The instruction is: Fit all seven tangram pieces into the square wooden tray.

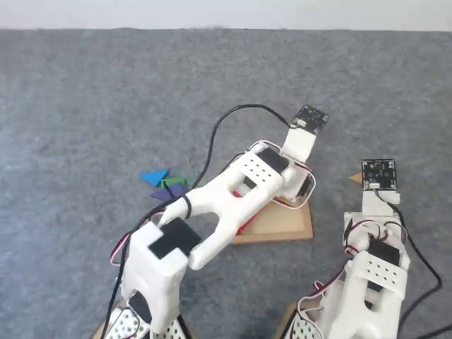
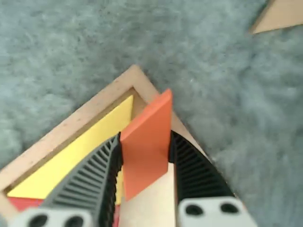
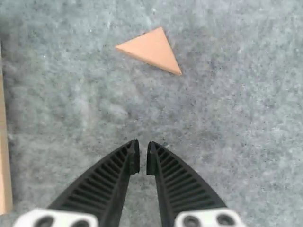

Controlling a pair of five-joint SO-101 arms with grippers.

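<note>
My left gripper [image 2: 144, 141] is shut on an orange flat piece [image 2: 147, 124], held on edge over a corner of the square wooden tray [image 2: 94, 106]. A yellow piece [image 2: 80, 156] lies in the tray along its rim, and a red piece [image 2: 19, 204] lies beside it. In the high view the left arm reaches over the tray [image 1: 286, 224]. My right gripper [image 3: 143, 158] is shut on nothing, low over the carpet. A tan triangle [image 3: 151, 47] lies a short way ahead of it, apart from the fingers.
Blue [image 1: 155, 176], green [image 1: 174, 182] and purple [image 1: 167, 192] pieces lie together on the grey carpet left of the tray. The tan triangle [image 1: 355, 180] sits right of the tray. The tray's edge [image 3: 4, 179] borders the right wrist view.
</note>
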